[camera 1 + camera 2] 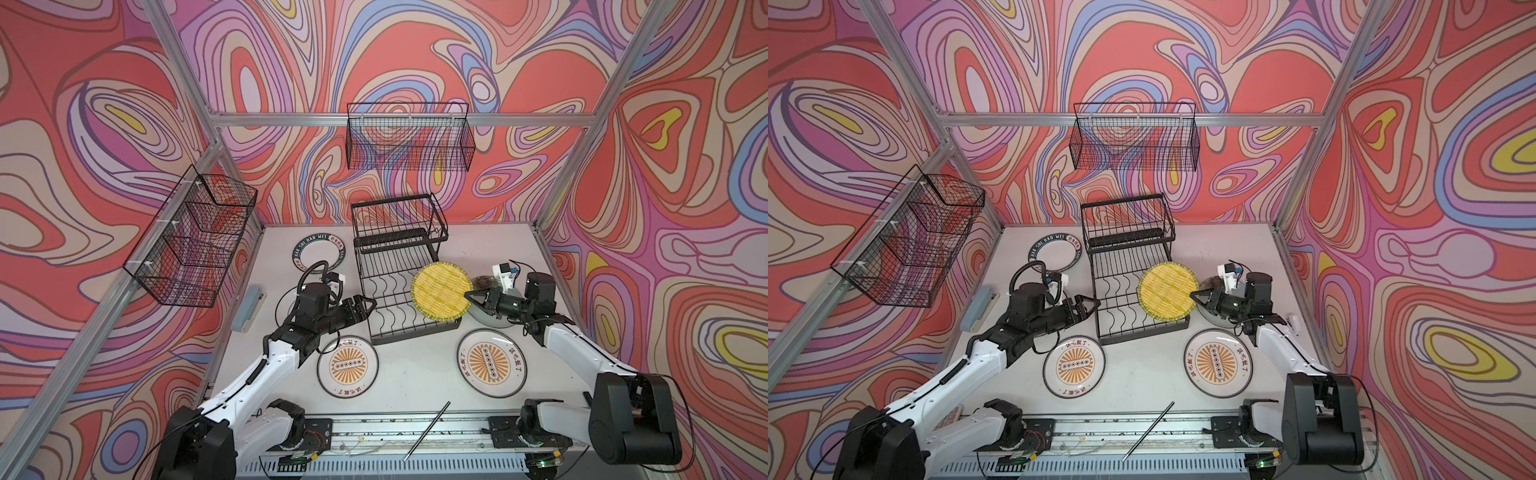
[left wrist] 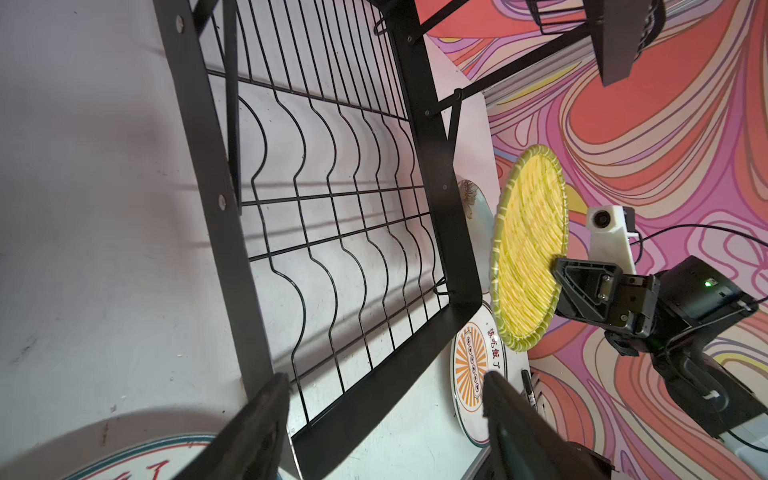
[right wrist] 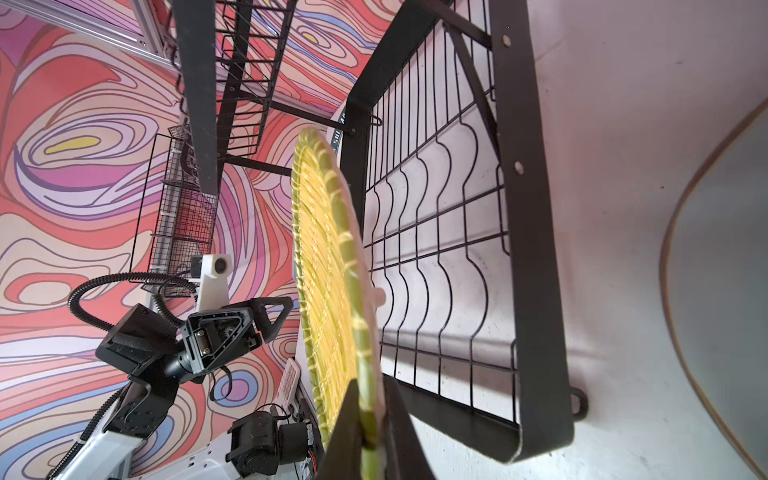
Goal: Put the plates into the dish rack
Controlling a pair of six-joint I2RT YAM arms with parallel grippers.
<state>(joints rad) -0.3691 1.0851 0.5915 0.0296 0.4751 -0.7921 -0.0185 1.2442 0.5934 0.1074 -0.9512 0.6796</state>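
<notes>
Upright yellow plate [image 1: 440,291] over the right edge of the dish rack [image 1: 415,332], rim pinched by the right end effector [image 1: 468,295], left end effector [image 1: 371,304] spread beside the rack's left side.

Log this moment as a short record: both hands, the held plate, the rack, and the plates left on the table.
Right hand: shut on the yellow plate's rim
Yellow plate: on edge, by the rack's right side
Left hand: open, empty, at the rack's left edge
Rack: no plate slotted yet
On table: two sunburst plates, one lettered plate
</notes>
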